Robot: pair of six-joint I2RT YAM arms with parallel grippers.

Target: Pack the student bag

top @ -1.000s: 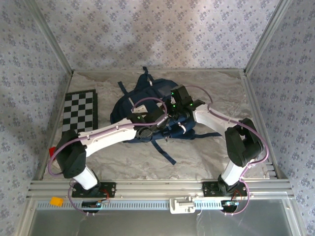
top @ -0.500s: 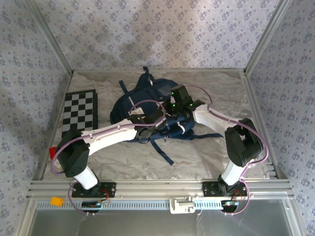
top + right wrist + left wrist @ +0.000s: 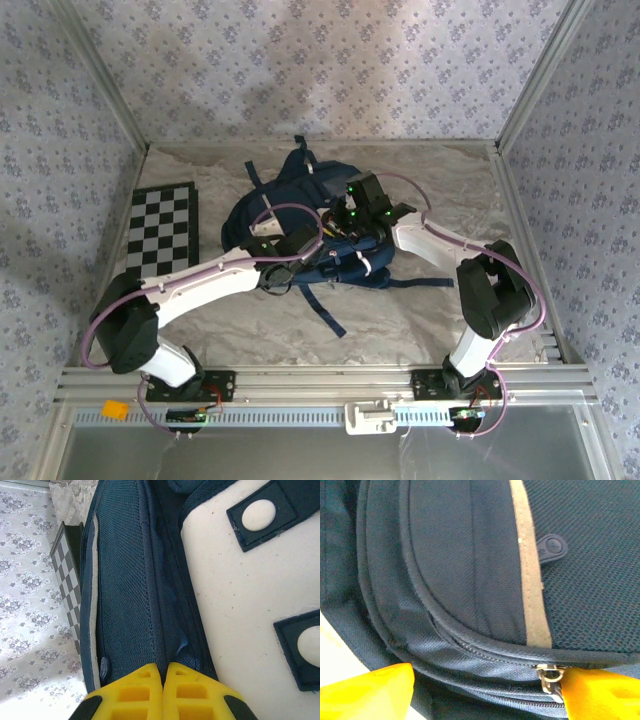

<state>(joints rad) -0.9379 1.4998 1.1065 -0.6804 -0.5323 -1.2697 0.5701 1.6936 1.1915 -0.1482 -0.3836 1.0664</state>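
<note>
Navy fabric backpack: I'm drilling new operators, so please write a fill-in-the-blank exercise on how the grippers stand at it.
The right gripper is ____ on a fold of the large navy blue fabric backpack. The left gripper, jaws ____, hovers beside the backpack's metal zipper pull. In the top view, the black-and-white checkered board lies to the backpack's ____.
Missing: shut; open; left.

One student bag (image 3: 290, 185), one checkered board (image 3: 163, 228), two white arms (image 3: 210, 278) (image 3: 430, 240) and two yellow pincers (image 3: 485, 695) (image 3: 162, 680).

Student bag (image 3: 282, 195) navy and white — checkerboard (image 3: 163, 228) black-white squares — wallpaper (image 3: 320, 70) pale grey floral.
</note>
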